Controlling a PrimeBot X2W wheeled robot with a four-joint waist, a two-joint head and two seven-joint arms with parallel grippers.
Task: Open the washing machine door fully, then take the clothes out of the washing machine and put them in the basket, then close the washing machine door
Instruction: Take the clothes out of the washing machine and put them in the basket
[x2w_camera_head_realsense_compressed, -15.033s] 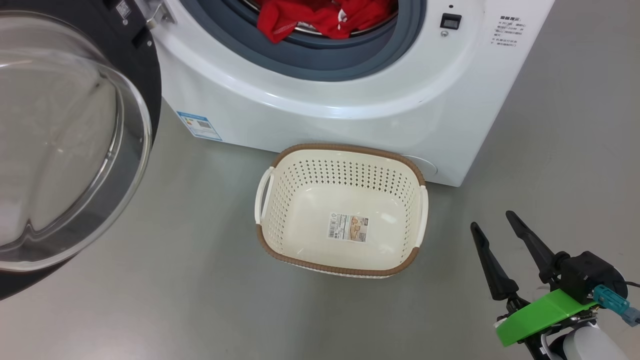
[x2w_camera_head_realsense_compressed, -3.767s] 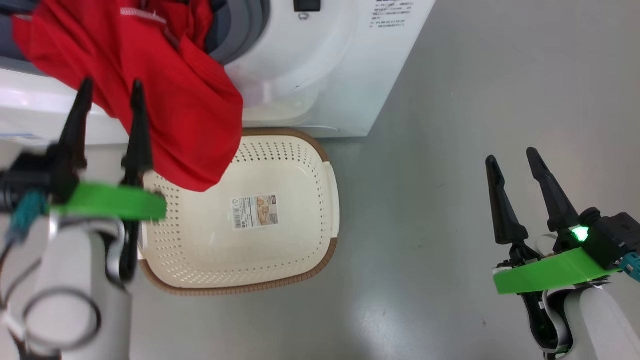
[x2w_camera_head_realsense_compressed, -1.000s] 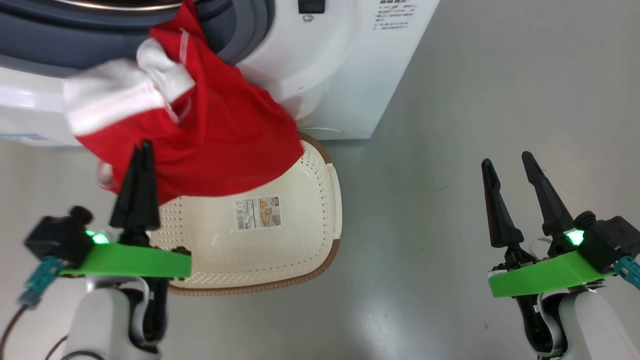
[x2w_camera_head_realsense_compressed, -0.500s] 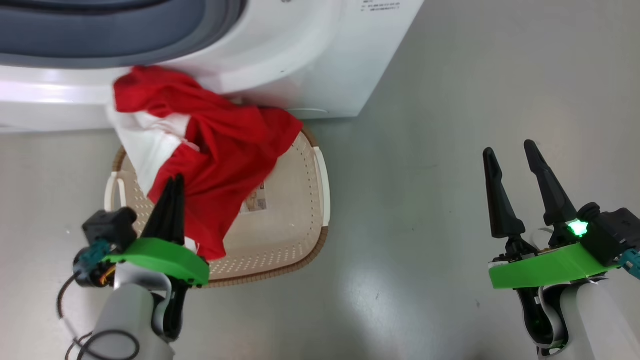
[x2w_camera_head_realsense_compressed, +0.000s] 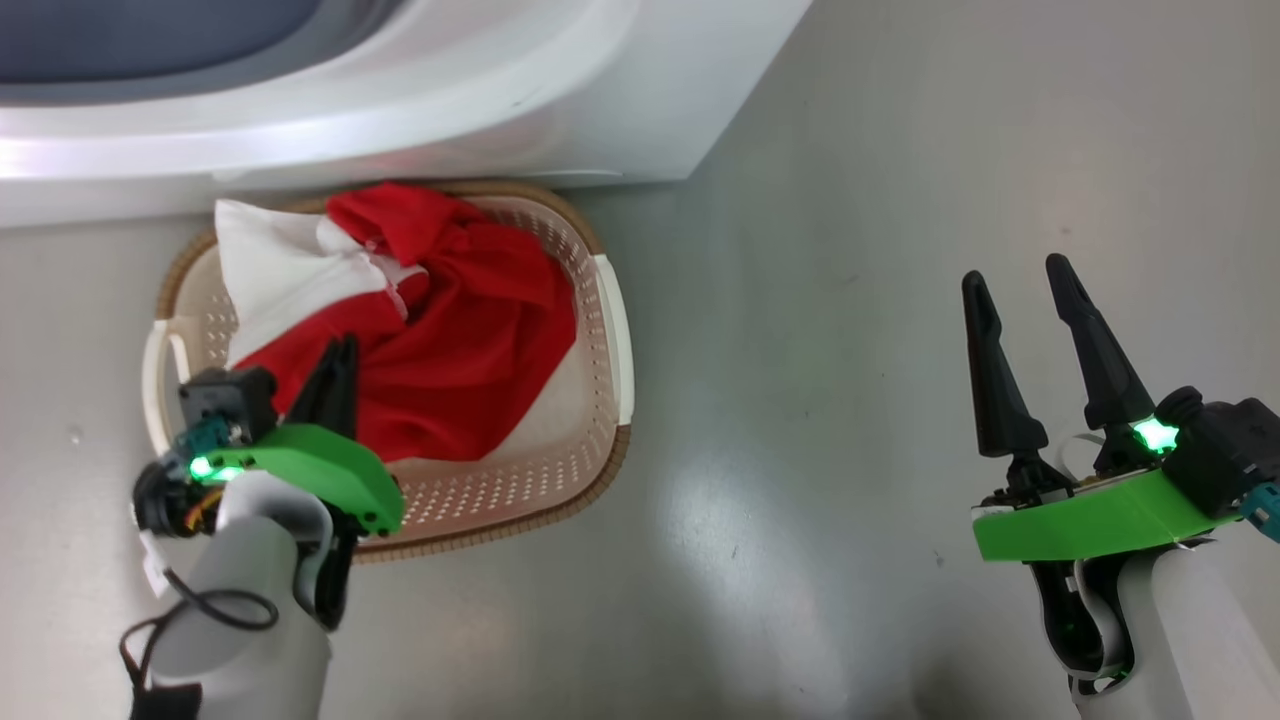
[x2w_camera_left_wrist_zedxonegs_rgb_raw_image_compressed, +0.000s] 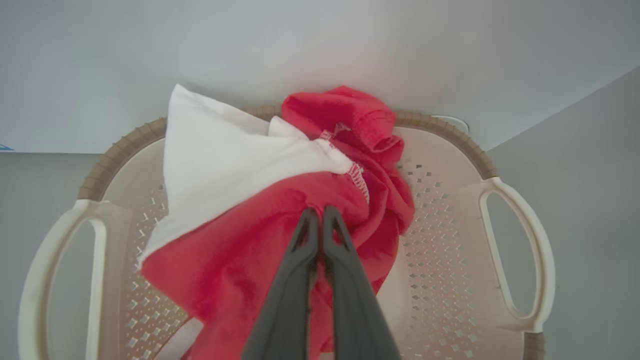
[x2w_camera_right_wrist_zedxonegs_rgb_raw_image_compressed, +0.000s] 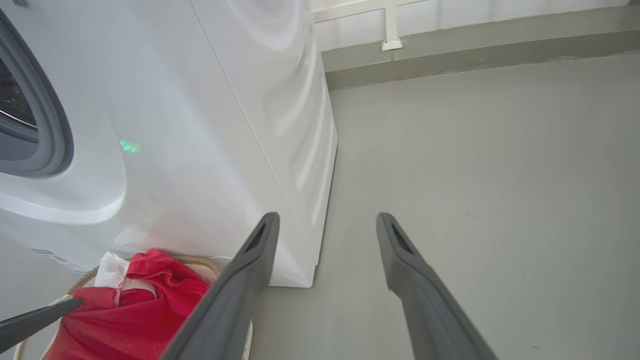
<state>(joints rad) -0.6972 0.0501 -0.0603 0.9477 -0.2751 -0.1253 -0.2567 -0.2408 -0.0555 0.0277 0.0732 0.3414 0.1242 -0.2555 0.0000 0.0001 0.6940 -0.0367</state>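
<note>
My left hand (x2w_camera_left_wrist_zedxonegs_rgb_raw_image_compressed: 316, 214) is pressed together, pinching a fold of the red clothes (x2w_camera_head_realsense_compressed: 470, 340). They lie heaped inside the basket (x2w_camera_head_realsense_compressed: 612, 330) on the floor (x2w_camera_head_realsense_compressed: 850, 300), just in front of the washing machine (x2w_camera_head_realsense_compressed: 450, 110). My right hand (x2w_camera_head_realsense_compressed: 1015, 272) hangs spread and empty, well apart.

The clothes (x2w_camera_head_realsense_compressed: 470, 350) are soft cloth, the basket (x2w_camera_head_realsense_compressed: 500, 490) perforated plastic, the washing machine (x2w_camera_head_realsense_compressed: 400, 120) glossy white.
</note>
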